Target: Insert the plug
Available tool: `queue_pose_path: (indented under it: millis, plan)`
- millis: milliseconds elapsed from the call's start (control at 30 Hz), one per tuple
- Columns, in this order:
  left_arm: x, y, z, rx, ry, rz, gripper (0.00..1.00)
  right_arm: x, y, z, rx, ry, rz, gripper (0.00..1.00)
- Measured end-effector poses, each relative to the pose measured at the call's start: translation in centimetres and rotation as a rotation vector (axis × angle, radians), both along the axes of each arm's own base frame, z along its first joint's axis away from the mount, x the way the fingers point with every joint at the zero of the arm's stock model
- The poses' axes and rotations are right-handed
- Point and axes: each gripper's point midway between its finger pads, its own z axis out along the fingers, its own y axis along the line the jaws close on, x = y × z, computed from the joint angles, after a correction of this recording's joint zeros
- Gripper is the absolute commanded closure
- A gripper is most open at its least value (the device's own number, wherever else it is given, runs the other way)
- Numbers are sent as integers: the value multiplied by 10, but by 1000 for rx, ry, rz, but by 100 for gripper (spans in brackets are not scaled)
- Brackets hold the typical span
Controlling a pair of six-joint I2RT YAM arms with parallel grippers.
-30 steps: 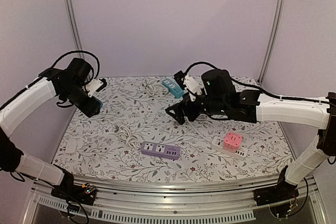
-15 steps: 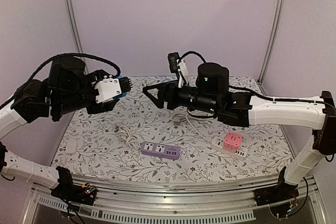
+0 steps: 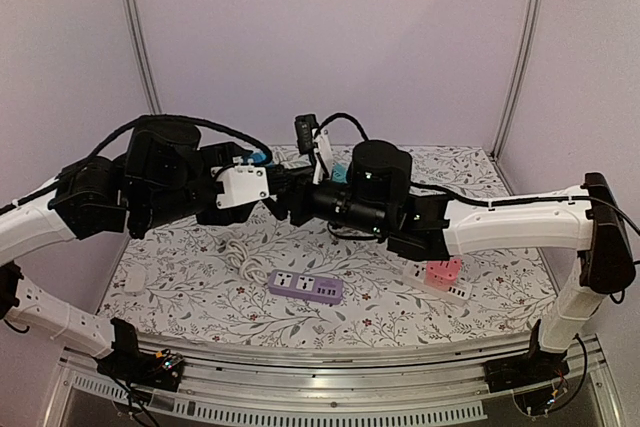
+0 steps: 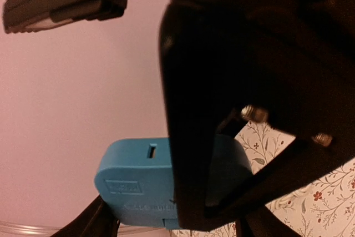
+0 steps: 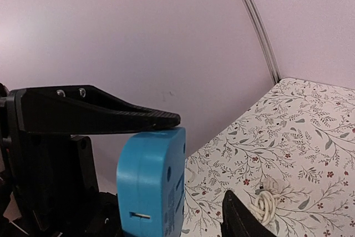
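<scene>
Left end effector (image 4: pixel 172 221) is up in the air and holds a blue plug block (image 5: pixel 150 181) between its two fingers, so it is closed on the block. Right end effector (image 5: pixel 202 156) is up in the air too. It meets the left one nose to nose above the middle of the worktop (image 3: pixel 200 299). Its fingers are on either side of the blue block and still closing. I cannot tell if the fingers touch the block, so I cannot tell if this end effector is gripping. The blue block has a thin slot and a small round hole on the sides that show. Down below, on the flower-pattern worktop, a purple power strip (image 3: pixel 305 287) lies near the front. A pink cube socket (image 3: pixel 444 268) sits at the right, touching a white strip (image 3: pixel 455 292). A white cord (image 3: pixel 238 253) lies in a bundle just left of the purple strip.
</scene>
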Motion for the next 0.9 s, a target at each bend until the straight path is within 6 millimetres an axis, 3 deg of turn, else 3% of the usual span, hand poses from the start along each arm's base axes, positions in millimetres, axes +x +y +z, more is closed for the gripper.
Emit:
queue_pose_path:
  millis: [67,133,233,267,333,367,467,600,733,900]
  plan:
    - [0,-1,-2,1,4,4,100,2,3,-2,-2,-2,-4,77]
    - [0,-1,-1,-6,6,11,100,1,7,2,7,-7,0,99]
    - [0,0,-1,-21,12,20,100,1,7,4,7,-19,-6,100]
    - [0,0,-1,-24,15,20,90,1,7,4,6,-20,-8,100]
    - [-1,-1,-3,-30,27,17,26,1,6,2,6,-17,-4,100]
    - [-2,-2,-4,-35,40,12,4,0,5,0,5,-12,6,100]
    - [-14,-5,-16,-63,132,-17,1,3,-6,-10,-28,-17,32,100]
    - [-40,-5,-44,-93,314,-66,1,27,-38,-40,-202,-20,36,100]
    - [-66,4,-91,-90,506,-72,1,35,-68,-75,-426,-49,55,100]
    - [-89,11,-156,-65,746,-67,1,15,-89,-126,-630,-65,174,100]
